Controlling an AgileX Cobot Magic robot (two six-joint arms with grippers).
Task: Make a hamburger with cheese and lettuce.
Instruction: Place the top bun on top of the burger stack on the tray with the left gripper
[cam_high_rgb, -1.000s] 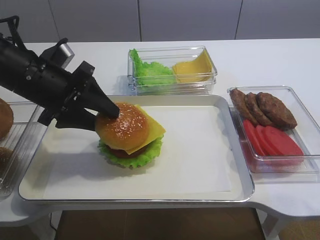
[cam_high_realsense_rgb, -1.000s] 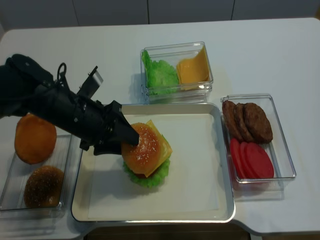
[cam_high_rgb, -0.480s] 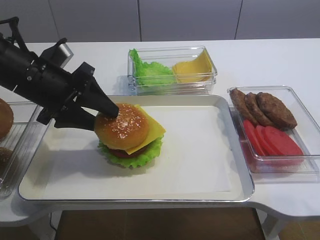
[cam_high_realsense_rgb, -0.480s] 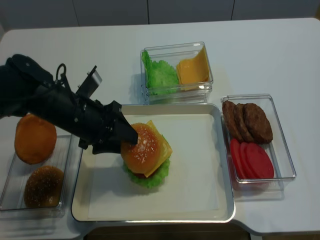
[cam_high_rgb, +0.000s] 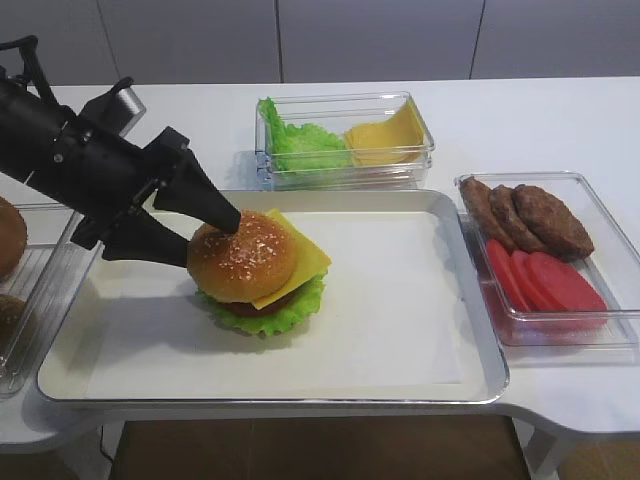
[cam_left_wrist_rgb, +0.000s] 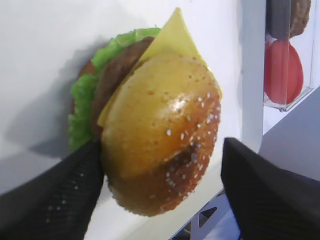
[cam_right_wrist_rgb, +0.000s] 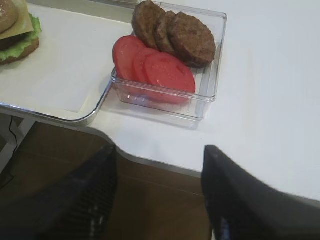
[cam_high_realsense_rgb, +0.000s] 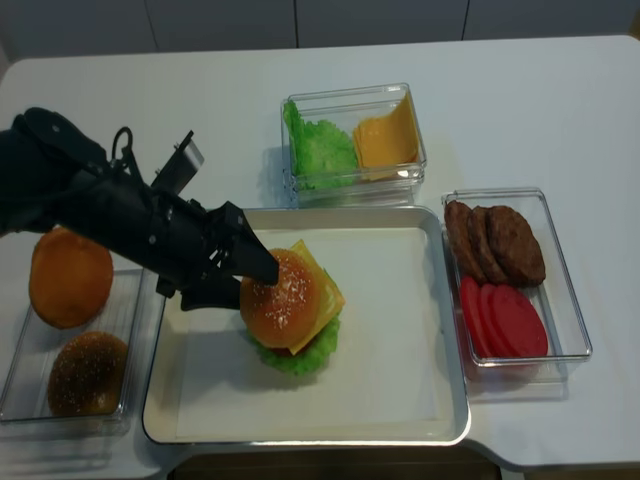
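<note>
Left gripper (cam_high_rgb: 213, 238) spread wide, its black fingers (cam_high_rgb: 205, 203) apart on either side of the sesame bun top (cam_high_rgb: 243, 256), holding nothing; one tip at the bun's upper edge, the other low at its side, actual contact impossible to judge. Seen from the left wrist: bun top (cam_left_wrist_rgb: 162, 132) between the two fingers (cam_left_wrist_rgb: 52, 192), tilted off-centre over the stack. Directly beneath: hamburger (cam_high_realsense_rgb: 288, 312) with yellow cheese (cam_high_rgb: 303, 262) corner jutting past the bun away from the fingers, patty under it, ruffled lettuce (cam_high_rgb: 270, 310) above the bottom bun. All resting on the white-lined metal tray (cam_high_rgb: 440, 340). Behind the gripper: clear bin (cam_high_realsense_rgb: 70, 400) holding loose buns (cam_high_realsense_rgb: 68, 277). Beyond the tray, across from the fingers: clear box of lettuce leaves and cheese slices (cam_high_rgb: 345, 140).

Right gripper (cam_right_wrist_rgb: 160, 195) parted, gripping nothing, hanging off the tabletop (cam_right_wrist_rgb: 270, 115) edge; ahead of its fingers (cam_right_wrist_rgb: 235, 200), a clear container (cam_right_wrist_rgb: 172, 60) of patties and tomato slices.
</note>
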